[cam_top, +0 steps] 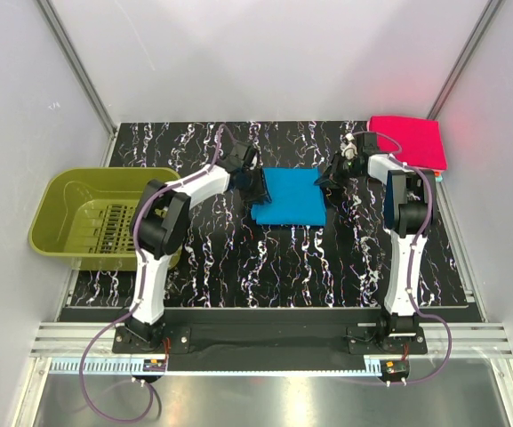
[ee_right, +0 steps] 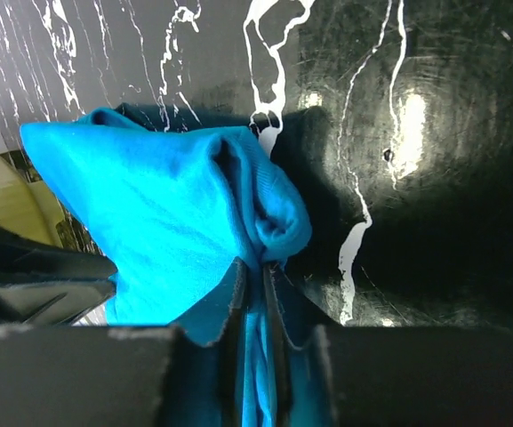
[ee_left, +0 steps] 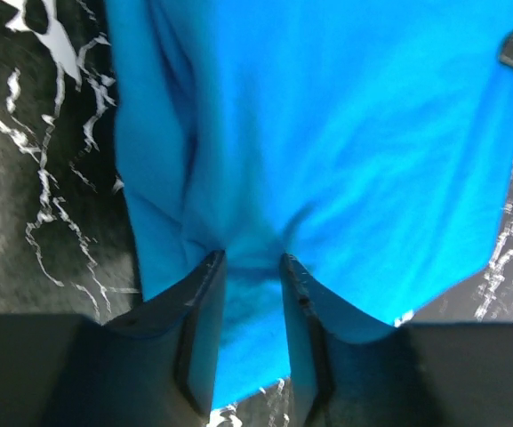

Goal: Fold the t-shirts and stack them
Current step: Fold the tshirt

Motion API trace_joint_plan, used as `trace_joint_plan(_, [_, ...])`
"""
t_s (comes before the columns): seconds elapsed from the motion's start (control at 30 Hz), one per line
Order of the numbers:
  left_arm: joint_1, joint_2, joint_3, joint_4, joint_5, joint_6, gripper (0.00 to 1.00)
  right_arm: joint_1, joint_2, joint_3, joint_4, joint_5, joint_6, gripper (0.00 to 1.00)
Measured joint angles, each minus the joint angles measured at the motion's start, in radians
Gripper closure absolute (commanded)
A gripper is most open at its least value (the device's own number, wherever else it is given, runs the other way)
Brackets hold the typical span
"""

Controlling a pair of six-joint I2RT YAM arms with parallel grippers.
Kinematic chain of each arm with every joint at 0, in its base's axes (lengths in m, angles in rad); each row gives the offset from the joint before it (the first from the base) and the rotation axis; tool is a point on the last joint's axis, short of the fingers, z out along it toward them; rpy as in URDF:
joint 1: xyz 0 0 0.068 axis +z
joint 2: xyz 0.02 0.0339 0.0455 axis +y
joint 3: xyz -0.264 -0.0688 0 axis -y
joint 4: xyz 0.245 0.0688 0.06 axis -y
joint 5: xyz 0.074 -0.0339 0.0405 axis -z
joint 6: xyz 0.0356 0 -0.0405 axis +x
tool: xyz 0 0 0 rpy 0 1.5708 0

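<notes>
A bright blue t-shirt [cam_top: 290, 197] lies folded in a rectangle in the middle of the black marbled table. My left gripper [cam_top: 258, 189] is at the shirt's left edge. In the left wrist view my left gripper [ee_left: 252, 260] is part open over the blue cloth [ee_left: 327, 133], with nothing gripped between the tips. My right gripper [cam_top: 327, 176] is at the shirt's far right corner. In the right wrist view my right gripper [ee_right: 254, 265] is shut tight on a rolled fold of the blue t-shirt [ee_right: 149, 205]. A magenta-pink t-shirt [cam_top: 407, 140] lies folded at the back right.
An olive-green plastic basket [cam_top: 96, 218] stands at the left, hanging over the table's left edge [cam_top: 76, 276]. White walls close in the back and both sides. The basket's corner [ee_right: 7, 191] also shows in the right wrist view.
</notes>
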Motion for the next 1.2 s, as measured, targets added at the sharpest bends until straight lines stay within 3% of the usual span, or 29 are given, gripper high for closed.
trace_joint_plan(0.03, [0.0, -0.006, 0.002, -0.003, 0.0, 0.0, 0.62, 0.0, 0.0, 0.0, 0.001, -0.001, -0.001, 0.65])
trace_joint_plan(0.17, [0.02, -0.007, 0.09, -0.053, 0.011, 0.002, 0.62, 0.0, -0.012, 0.0, 0.008, -0.015, 0.002, 0.49])
trace_joint_plan(0.5, [0.115, 0.104, 0.33, -0.048, 0.052, 0.034, 0.64, 0.0, -0.022, 0.03, -0.003, -0.003, -0.002, 0.32])
trace_joint_plan(0.7, [0.111, 0.237, 0.394, -0.055, 0.084, 0.054, 0.66, 0.0, 0.025, 0.1, -0.002, -0.003, -0.005, 0.38])
trace_joint_plan(0.83, [0.116, 0.315, 0.46, -0.057, 0.111, 0.048, 0.67, 0.0, 0.069, 0.147, -0.002, -0.014, 0.0, 0.5])
trace_joint_plan(1.07, [0.149, 0.332, 0.483, -0.046, 0.123, 0.026, 0.66, -0.002, 0.121, 0.19, 0.006, -0.024, 0.033, 0.81])
trace_joint_plan(1.17, [0.156, 0.332, 0.483, -0.046, 0.134, 0.017, 0.64, -0.002, 0.129, 0.19, 0.008, -0.027, 0.053, 0.82])
trace_joint_plan(1.2, [0.157, 0.332, 0.483, -0.046, 0.142, 0.015, 0.62, -0.002, 0.13, 0.19, 0.01, -0.031, 0.058, 0.77])
